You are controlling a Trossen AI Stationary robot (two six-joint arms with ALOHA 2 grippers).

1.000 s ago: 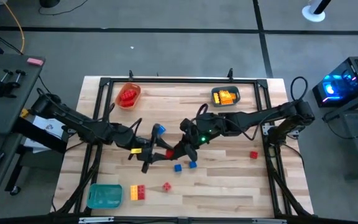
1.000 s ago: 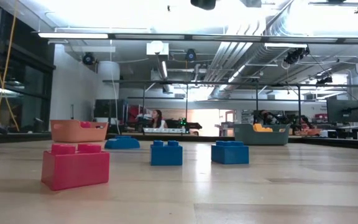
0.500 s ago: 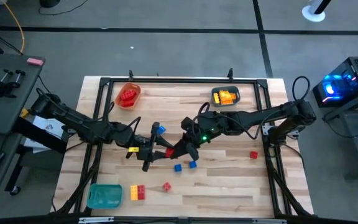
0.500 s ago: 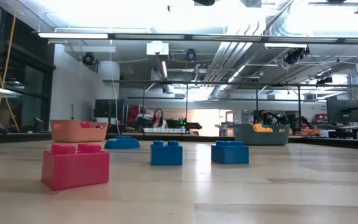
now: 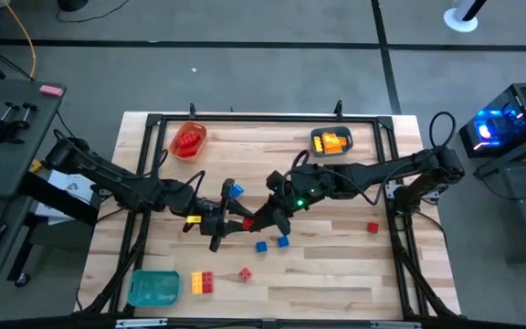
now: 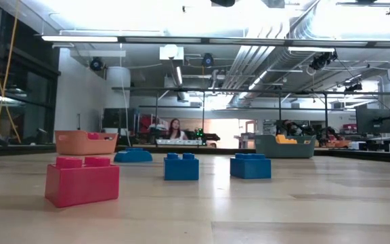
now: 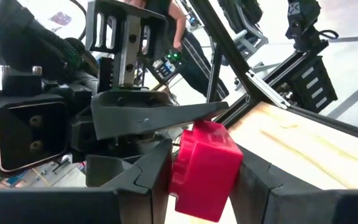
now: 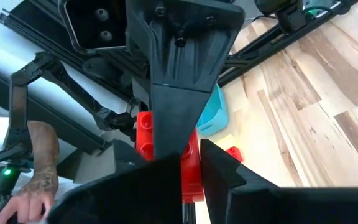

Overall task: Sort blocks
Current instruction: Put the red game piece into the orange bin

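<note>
Evidently both end effectors, left [image 5: 229, 222] and right [image 5: 256, 220], are clamping one red block [image 7: 204, 168] mid-counter, probably pulling joined bricks apart for sorting.

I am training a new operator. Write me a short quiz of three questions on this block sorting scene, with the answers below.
1. True or false: the orange tray holds red blocks.
2. Which colour is the gripped block between the jaws of the left gripper? A) blue B) red C) yellow
3. How many blue blocks lie loose on the table?

Key: 1. True. 2. B. 3. Three, two side by side near the middle and one farther back.
</note>
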